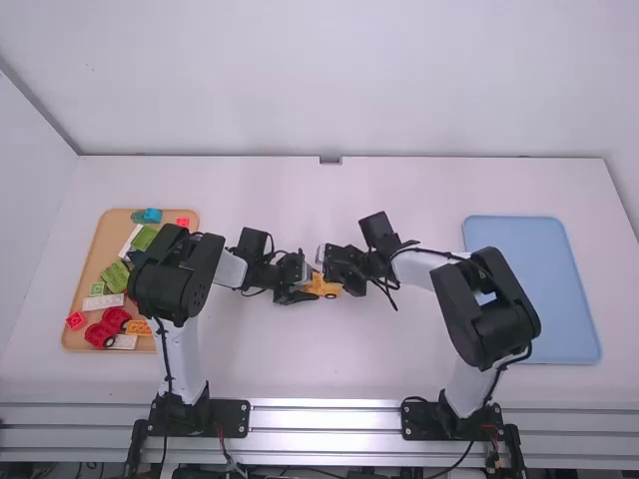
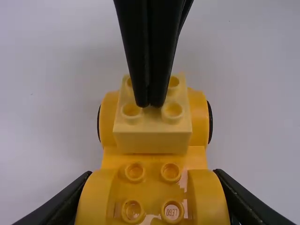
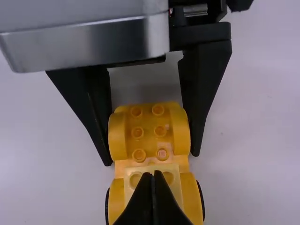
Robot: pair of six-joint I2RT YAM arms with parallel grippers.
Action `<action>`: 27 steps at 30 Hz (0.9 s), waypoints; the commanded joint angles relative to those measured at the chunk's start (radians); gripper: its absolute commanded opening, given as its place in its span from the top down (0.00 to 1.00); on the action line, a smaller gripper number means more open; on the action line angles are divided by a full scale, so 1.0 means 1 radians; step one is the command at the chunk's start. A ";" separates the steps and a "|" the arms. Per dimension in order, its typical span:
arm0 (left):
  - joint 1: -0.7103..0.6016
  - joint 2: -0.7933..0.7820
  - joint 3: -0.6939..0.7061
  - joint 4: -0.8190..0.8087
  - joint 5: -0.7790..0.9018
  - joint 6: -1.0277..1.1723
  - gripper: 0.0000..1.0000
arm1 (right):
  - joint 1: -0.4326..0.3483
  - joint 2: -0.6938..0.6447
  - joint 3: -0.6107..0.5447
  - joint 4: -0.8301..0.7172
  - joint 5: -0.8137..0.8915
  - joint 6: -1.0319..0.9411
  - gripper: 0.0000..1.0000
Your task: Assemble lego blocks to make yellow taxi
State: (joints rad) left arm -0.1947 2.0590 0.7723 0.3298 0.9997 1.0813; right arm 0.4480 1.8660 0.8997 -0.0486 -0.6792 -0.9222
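Note:
Near the table's middle, my left gripper (image 1: 300, 287) is shut on the front part of a yellow wheeled car base (image 1: 324, 287). In the left wrist view my left gripper (image 2: 152, 180) has one finger on each side of the base (image 2: 152, 157). A pale yellow block (image 2: 152, 136) stands on the base between two rounded wheel arches. My right gripper (image 1: 320, 261) comes from the right. In the right wrist view my right gripper (image 3: 152, 174) is shut, its tips together on top of the pale block (image 3: 173, 180), among the studs.
A wooden tray (image 1: 78, 299) at the left holds several coloured blocks, including red wheeled pieces (image 1: 108, 326) and green ones (image 1: 115, 274). A blue tray (image 1: 539, 289) lies at the right. Both forearms meet over the middle.

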 commanded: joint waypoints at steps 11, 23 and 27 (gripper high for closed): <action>-0.002 0.019 0.005 0.000 -0.023 0.008 0.57 | 0.011 0.089 0.003 -0.039 0.073 -0.009 1.00; -0.002 0.019 0.011 -0.004 -0.025 0.008 0.57 | -0.039 0.132 -0.014 -0.116 0.185 0.001 1.00; -0.002 0.019 0.010 -0.003 -0.025 0.008 0.57 | -0.070 0.143 -0.045 -0.106 0.171 -0.003 1.00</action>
State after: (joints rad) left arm -0.1944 2.0594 0.7742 0.3340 0.9947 1.0775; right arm 0.4065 1.9152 0.9306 -0.1051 -0.7231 -0.9230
